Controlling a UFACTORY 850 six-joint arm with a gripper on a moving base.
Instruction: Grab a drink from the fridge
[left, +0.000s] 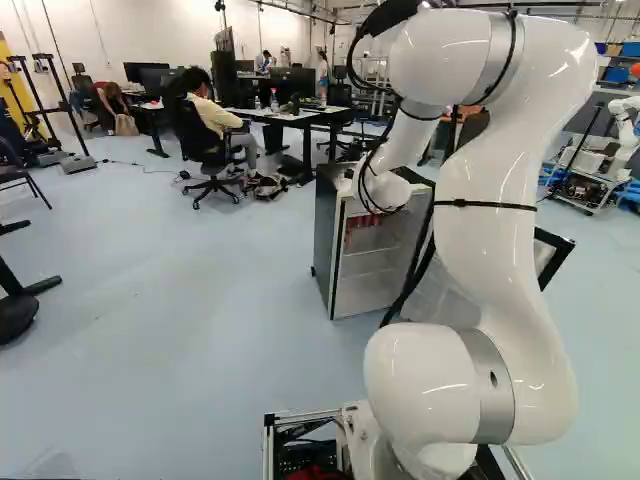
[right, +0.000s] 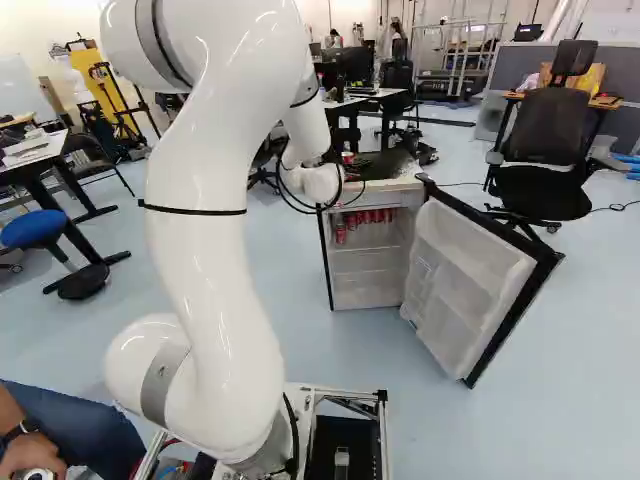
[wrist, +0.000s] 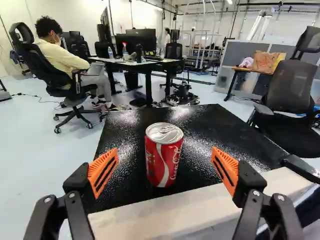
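Observation:
In the wrist view, my gripper (wrist: 164, 167) stands open, an orange-padded finger to each side of a red drink can (wrist: 164, 155), with gaps between. The can is upright on the black top (wrist: 125, 175) of the small fridge, near its pale front edge; neither pad touches it. The right base view shows the fridge (right: 366, 290) with its door (right: 470, 270) swung wide to the right, and red cans (right: 375, 216) on the upper shelf inside. My wrist hides the gripper's fingers in both base views.
Past the fridge are desks (left: 290, 117) and a seated person. An empty office chair (right: 545, 180) stands beyond the open door. A person's hand and leg are close to the base at the left of the right base view. Another robot (left: 625, 130) stands far right.

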